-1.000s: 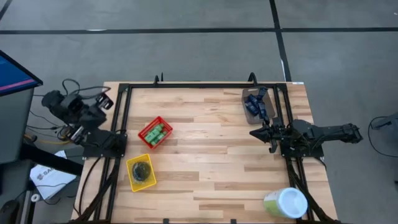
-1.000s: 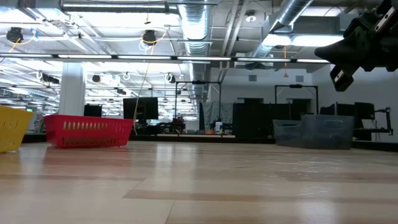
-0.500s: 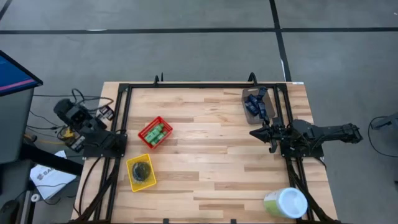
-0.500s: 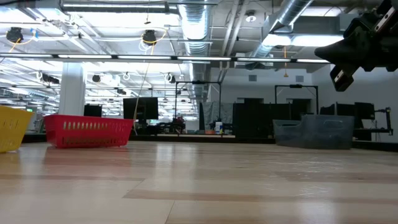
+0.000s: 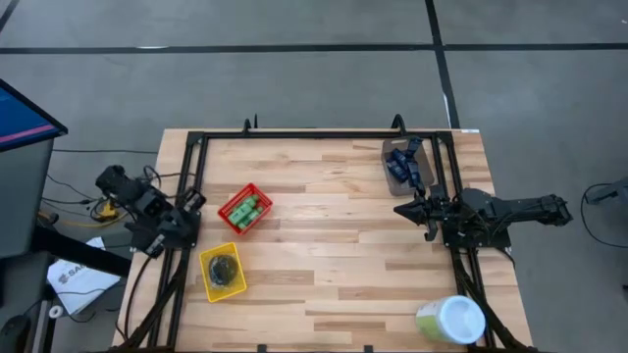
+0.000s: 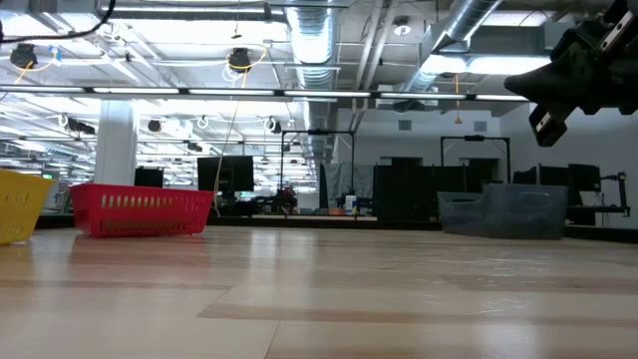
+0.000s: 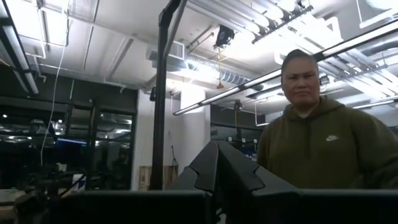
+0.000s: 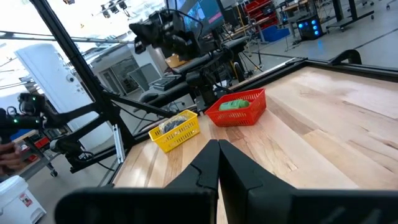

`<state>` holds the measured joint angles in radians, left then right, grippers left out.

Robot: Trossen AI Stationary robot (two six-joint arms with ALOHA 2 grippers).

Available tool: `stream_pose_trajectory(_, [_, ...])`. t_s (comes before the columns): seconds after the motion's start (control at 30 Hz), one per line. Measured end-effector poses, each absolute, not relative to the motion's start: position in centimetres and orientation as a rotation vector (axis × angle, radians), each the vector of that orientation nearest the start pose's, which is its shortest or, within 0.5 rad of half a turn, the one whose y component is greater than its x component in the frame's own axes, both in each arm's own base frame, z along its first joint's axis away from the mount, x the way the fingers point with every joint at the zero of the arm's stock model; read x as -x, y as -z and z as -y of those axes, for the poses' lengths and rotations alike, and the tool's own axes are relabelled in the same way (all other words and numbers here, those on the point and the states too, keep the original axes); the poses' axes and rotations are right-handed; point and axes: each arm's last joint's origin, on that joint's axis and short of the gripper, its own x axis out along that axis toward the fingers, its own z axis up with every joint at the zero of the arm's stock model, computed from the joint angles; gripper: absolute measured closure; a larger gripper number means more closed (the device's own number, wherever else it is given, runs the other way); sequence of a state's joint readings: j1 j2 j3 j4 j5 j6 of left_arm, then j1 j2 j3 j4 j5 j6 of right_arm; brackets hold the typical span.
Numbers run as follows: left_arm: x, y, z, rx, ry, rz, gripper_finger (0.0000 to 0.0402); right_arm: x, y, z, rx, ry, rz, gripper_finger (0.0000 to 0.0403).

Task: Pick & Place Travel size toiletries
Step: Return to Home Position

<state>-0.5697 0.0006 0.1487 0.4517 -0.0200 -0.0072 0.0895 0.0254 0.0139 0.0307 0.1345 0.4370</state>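
Observation:
Green bottles (image 5: pixel 247 209) lie in a red bin (image 5: pixel 233 222); the right wrist view shows them too (image 8: pixel 235 104). Dark discs (image 5: pixel 224 269) sit in a yellow bin (image 5: pixel 208 284) at the near left. Blue tubes (image 5: pixel 402 162) fill a grey bin (image 5: pixel 391 176) at the far right. My right gripper (image 5: pixel 398 209) (image 8: pixel 217 155) hovers shut above the table's right side, just nearer than the grey bin, pointing left. My left gripper (image 5: pixel 194 201) (image 7: pixel 217 163) is shut at the table's left edge, beside the red bin and off the wood.
A large pale green-and-white tub (image 5: pixel 451 320) stands upright at the near right corner. A black frame (image 5: pixel 324 135) runs along the far edge and both sides. Bare wood (image 5: pixel 334 245) spans the middle. A person (image 7: pixel 323 149) shows in the left wrist view.
My left arm has swung from beyond the table's far-left corner toward the near side and in toward the left edge, turning so that its gripper now points upward. The right arm and all bins have kept still.

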Motion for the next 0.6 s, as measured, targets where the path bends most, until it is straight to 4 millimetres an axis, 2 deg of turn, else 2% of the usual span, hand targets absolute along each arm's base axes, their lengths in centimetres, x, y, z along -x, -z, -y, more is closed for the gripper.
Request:
stream_pose_trajectory(0.2, [-6.7,-22.1,4.3,0.199,0.547,0.59,0.0399,-9.8,-16.9,-0.5,-0.439,0.04,0.029,0.0403])
stream_pose_trajectory(0.43, [-6.9,-21.8,4.4,0.175,0.543,0.566,0.0399,-9.8,-16.9,-0.5,-0.439,0.04,0.029,0.0403])
stream_pose_trajectory(0.6, [-7.1,-21.9,3.9,0.086,0.414,0.59,0.0399,-9.8,-16.9,-0.5,-0.439,0.04,0.029,0.0403])
